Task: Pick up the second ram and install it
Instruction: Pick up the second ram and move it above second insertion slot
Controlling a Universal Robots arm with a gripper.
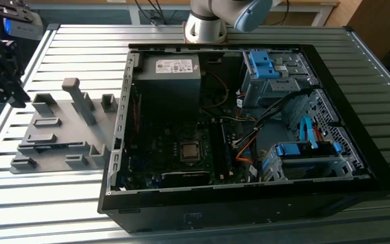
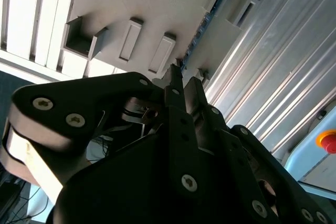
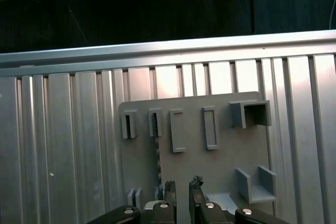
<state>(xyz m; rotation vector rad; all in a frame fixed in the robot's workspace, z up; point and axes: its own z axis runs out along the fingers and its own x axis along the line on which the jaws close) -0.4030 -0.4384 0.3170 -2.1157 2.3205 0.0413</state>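
Hovering over a grey moulded parts holder (image 3: 210, 166), the black gripper (image 3: 184, 183) points its two slim fingers (image 3: 170, 190) down at the holder's face. The fingers stand slightly apart with a narrow gap between them, and nothing is clasped in that gap, so the hand is released.

The second ram (image 3: 156, 156) stands on its long edge in the holder. It looks like a thin toothed line that runs straight away from the fingertips towards a small upright slot. Its near end lies just beside one finger and is not between the two. In the second wrist view the gripper (image 2: 184, 77) fills the foreground. The ram (image 2: 202, 24) shows there as a blue-green strip (dotted with dark chips) that begins just past the fingertips and stretches away from them.

Several rectangular pockets sit on the holder beyond the fingertips. The holder rests on a ribbed aluminium table (image 3: 68, 145).

In the exterior view the holder (image 1: 59, 147) lies just beside an open black computer case (image 1: 249, 208), on the case's side towards the exterior view's left. The motherboard (image 1: 181, 152) is exposed inside the case.
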